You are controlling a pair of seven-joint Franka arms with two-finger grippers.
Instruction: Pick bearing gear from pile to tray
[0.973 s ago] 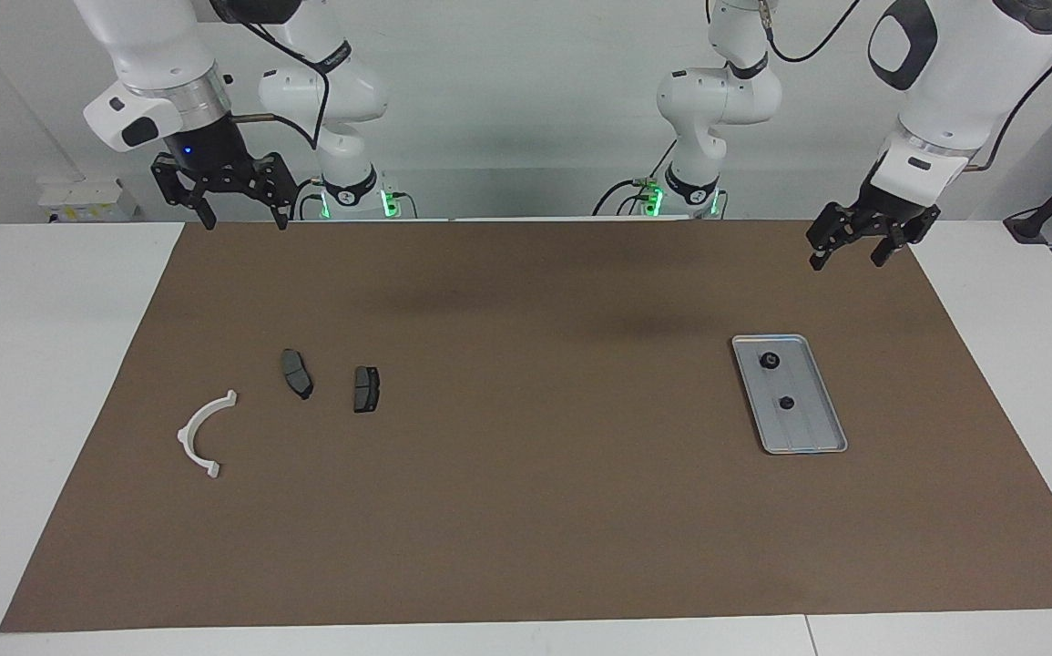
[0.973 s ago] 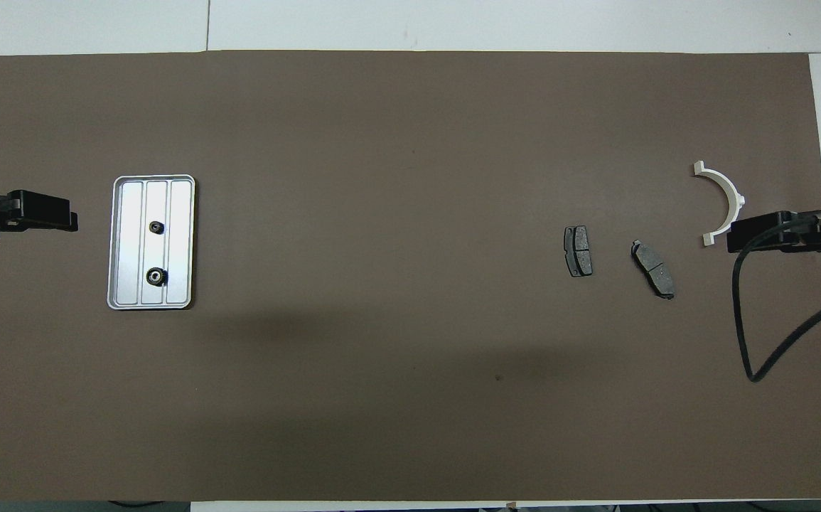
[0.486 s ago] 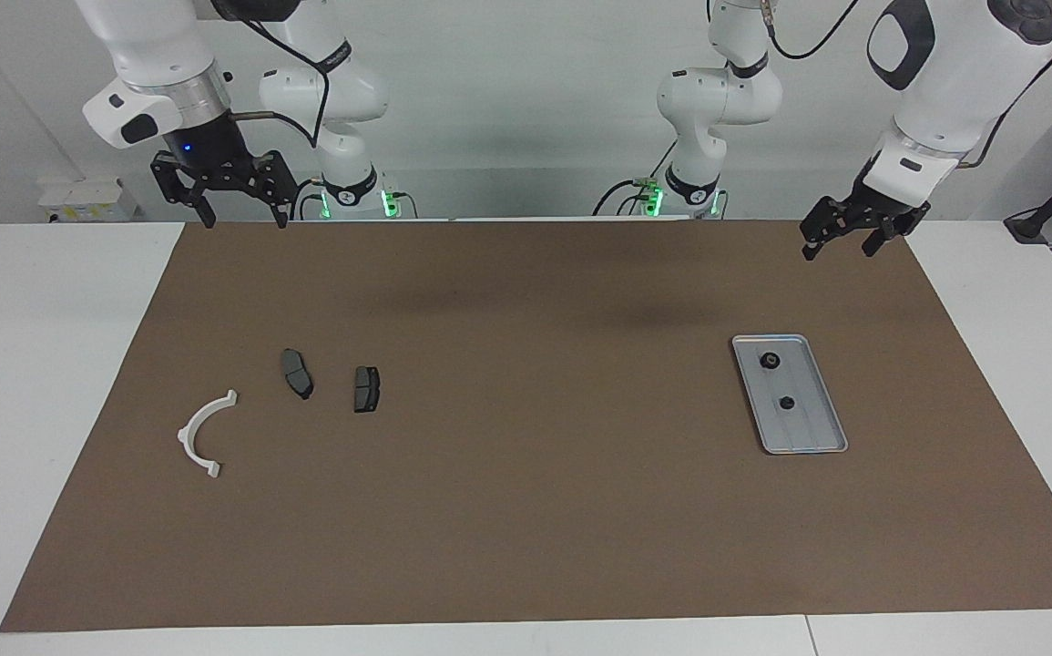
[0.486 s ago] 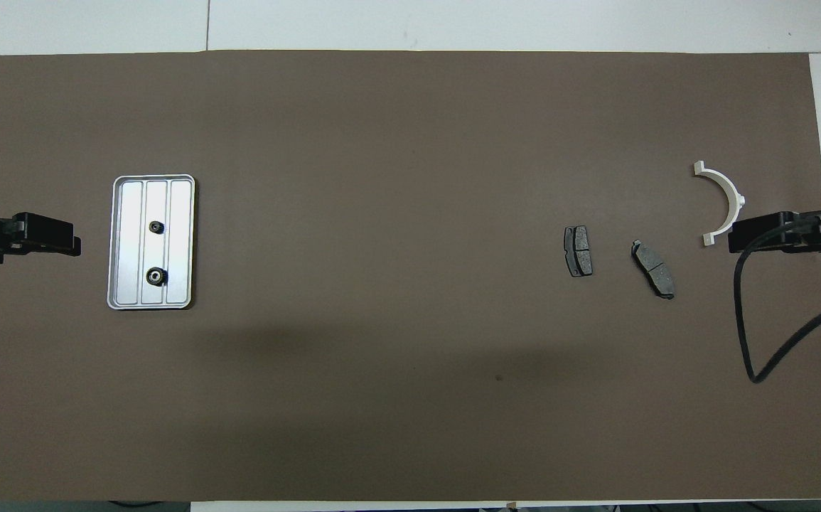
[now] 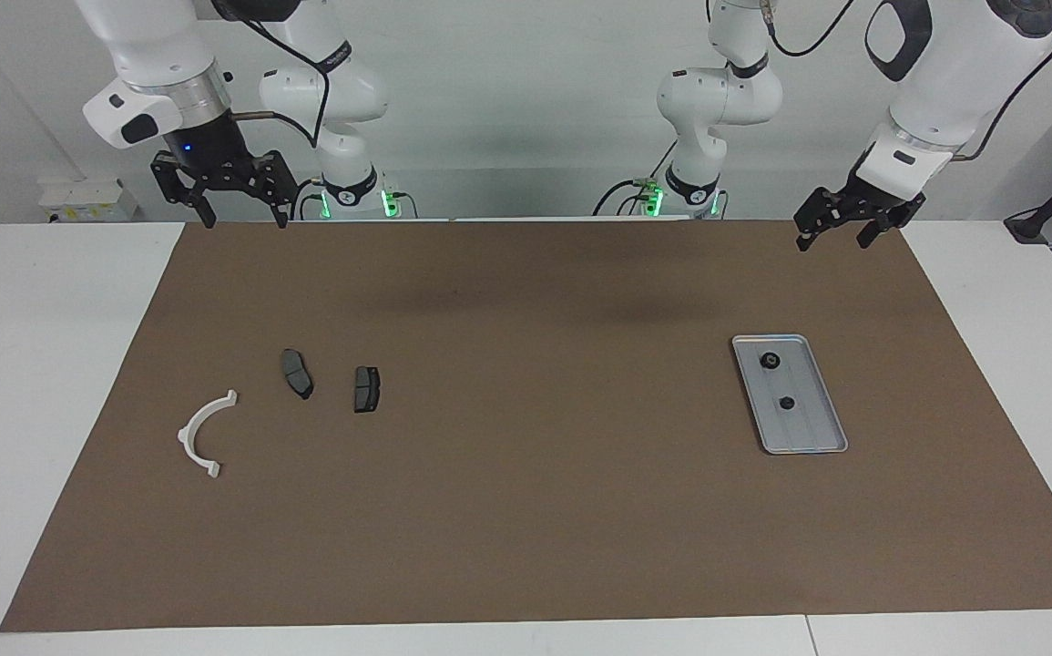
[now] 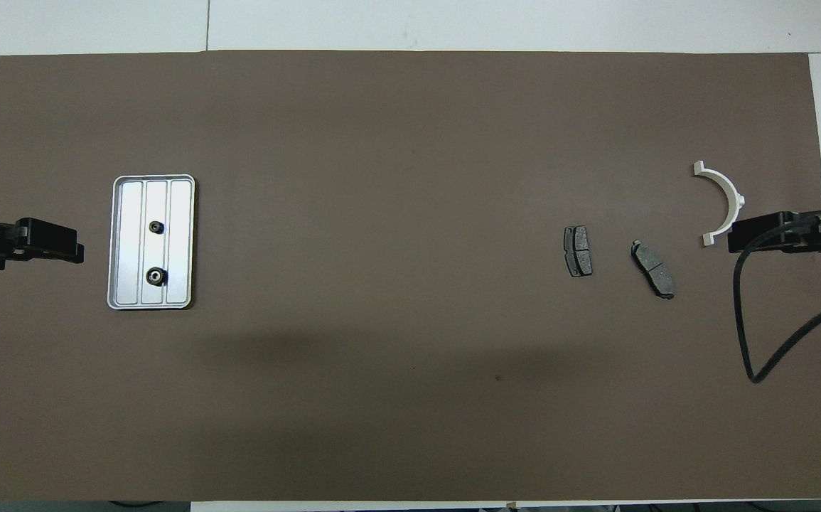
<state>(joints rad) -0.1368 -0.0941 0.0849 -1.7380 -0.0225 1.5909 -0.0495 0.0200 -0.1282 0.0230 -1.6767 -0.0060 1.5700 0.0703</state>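
Two small black bearing gears (image 5: 770,362) (image 5: 786,402) sit inside the tray (image 5: 831,428), which lies on the table (image 5: 526,510) with its long axis running toward and away from the robots. The left pincer (image 5: 833,231) hangs spread wide, empty, above the mat's edge, about as far from the robots as the tray. The right pincer (image 5: 239,217) waits, wide too, over its own end; brake pads (image 5: 297,374) (image 5: 366,389) and white arc bracket (image 5: 200,437) lie farther out.

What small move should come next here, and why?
Probably none but parking both arms. Two small black gears already lie in the tray; only the two brake pads and the white bracket lie toward the right arm's end. The left gripper and right gripper hang open and hold nothing.
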